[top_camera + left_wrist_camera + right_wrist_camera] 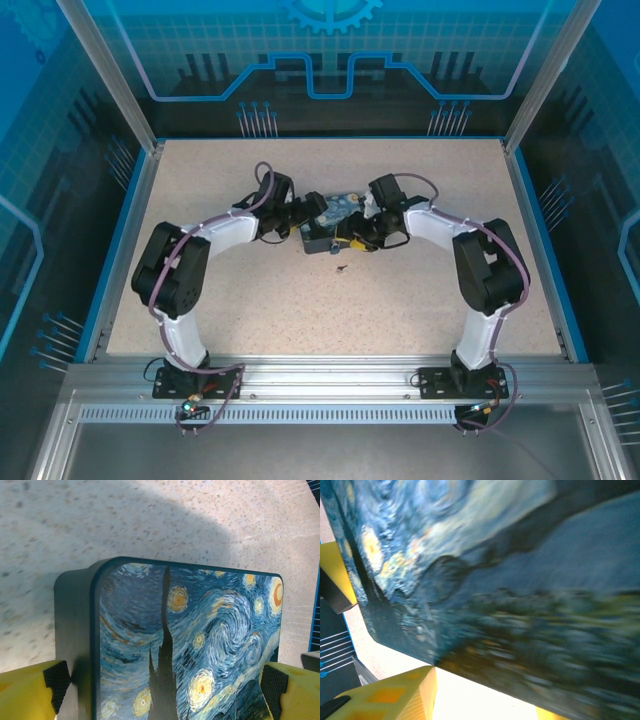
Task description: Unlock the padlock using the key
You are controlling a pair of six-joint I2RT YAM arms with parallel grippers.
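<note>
- Left gripper (165,685): blocky yellow fingers with black ridged pads (59,682), spread wide, the pads hovering over the box (210,625).
- Box: rectangular with rounded corners and smooth dark-blue walls. Its lid is printed with swirling blue brushstrokes, yellow-orange stars and a dark pointed spire.
- Seen from the right wrist, the box sits very close and blurred, with a matte yellow finger (395,695) just under its lower edge.
- Right gripper (358,236): at the box's near-right corner in the top view. I cannot tell whether its fingers are spread or pinching anything.
- Table (250,300): flat, beige and finely speckled, with a blue rim. The box lies mid-table between the two grippers.
- Padlock: small and blue, hanging at the front of the box. A yellow patch (349,240) on the box's near side, by the right gripper, could be hasp or finger.
- A tiny dark piece (342,267) lies on the table just in front of the box, not touching it.
- Arms (230,232): glossy white shells, black joints, thin purple cables.
</note>
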